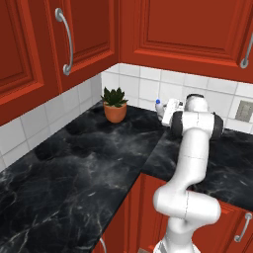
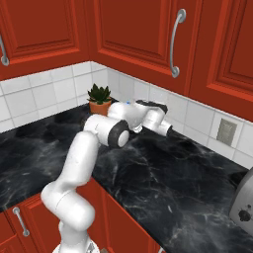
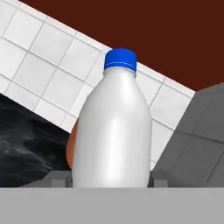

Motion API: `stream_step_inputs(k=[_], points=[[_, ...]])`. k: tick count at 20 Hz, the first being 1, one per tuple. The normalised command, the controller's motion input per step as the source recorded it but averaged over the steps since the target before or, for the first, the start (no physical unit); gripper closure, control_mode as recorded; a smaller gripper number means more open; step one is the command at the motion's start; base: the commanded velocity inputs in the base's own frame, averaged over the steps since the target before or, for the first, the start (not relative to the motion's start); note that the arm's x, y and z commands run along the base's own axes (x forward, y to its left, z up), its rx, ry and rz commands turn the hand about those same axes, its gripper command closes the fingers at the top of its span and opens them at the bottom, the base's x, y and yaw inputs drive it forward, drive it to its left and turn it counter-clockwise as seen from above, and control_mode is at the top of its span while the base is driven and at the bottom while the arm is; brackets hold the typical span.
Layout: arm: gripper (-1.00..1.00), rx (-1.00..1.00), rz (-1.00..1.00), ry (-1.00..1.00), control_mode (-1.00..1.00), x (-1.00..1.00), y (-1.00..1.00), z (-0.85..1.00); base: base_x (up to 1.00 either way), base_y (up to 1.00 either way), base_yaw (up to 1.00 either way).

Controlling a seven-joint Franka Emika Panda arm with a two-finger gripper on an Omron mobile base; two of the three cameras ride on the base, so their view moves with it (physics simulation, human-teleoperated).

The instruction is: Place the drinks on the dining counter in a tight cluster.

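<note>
Bottle: a small pale bottle (image 3: 113,131) with a blue screw cap stands upright between the fingers of the gripper (image 3: 111,178); smooth rounded shoulders, glossy white body. In the left base view its cap and neck (image 1: 158,105) rise just beyond the hand, close to the tiled wall.
Gripper: narrowed about the base of the bottle, a finger at each side of it; whether the pads press the bottle cannot be told.
Behind the bottle: an orange rounded form peeks out at its left side in the hand view, most likely the plant pot (image 1: 115,113), terracotta, holding a spiky green succulent.
Counter: black marbled stone (image 1: 74,163), polished, veined white; it turns an inside corner, with the gripper near the back wall of that corner.
Edges: the counter front edge runs below and behind the arm, well apart from the gripper; white square tiles (image 1: 148,86) close the back.
Open room: bare stone lies to the left of the gripper past the pot and to the right along the wall.
Above: red panelled cupboards (image 2: 133,29) with curved metal handles overhang the counter.
Right end: a wall socket (image 2: 226,131) and a silver toaster (image 2: 243,205) at the far right.
</note>
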Motion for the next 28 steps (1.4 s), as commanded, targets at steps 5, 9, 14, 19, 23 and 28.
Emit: stream_step_inputs(k=[5, 9, 14, 19, 23, 28], points=[[1.00, -0.03, -0.22, 0.00, -1.00, -0.57, 0.19, 0.38, 0.00, 0.00, 0.00], [1.00, -0.12, -0.15, 0.00, -1.00, -0.57, 0.06, 0.34, 0.00, 0.00, 0.00], [1.00, -0.17, -0.04, 0.04, -1.00, -0.61, 0.00, 0.27, 0.00, 0.00, 0.00], [1.00, -0.03, -0.09, 0.13, -1.00, -0.65, 0.00, 0.22, 0.00, 0.00, 0.00], [1.00, 0.00, -0.05, 0.15, -1.00, -0.68, 0.00, 0.25, 0.00, 0.00, 0.00], [1.00, 0.06, -0.01, 0.20, -1.00, -0.65, 0.00, 0.29, 0.00, 0.00, 0.00]])
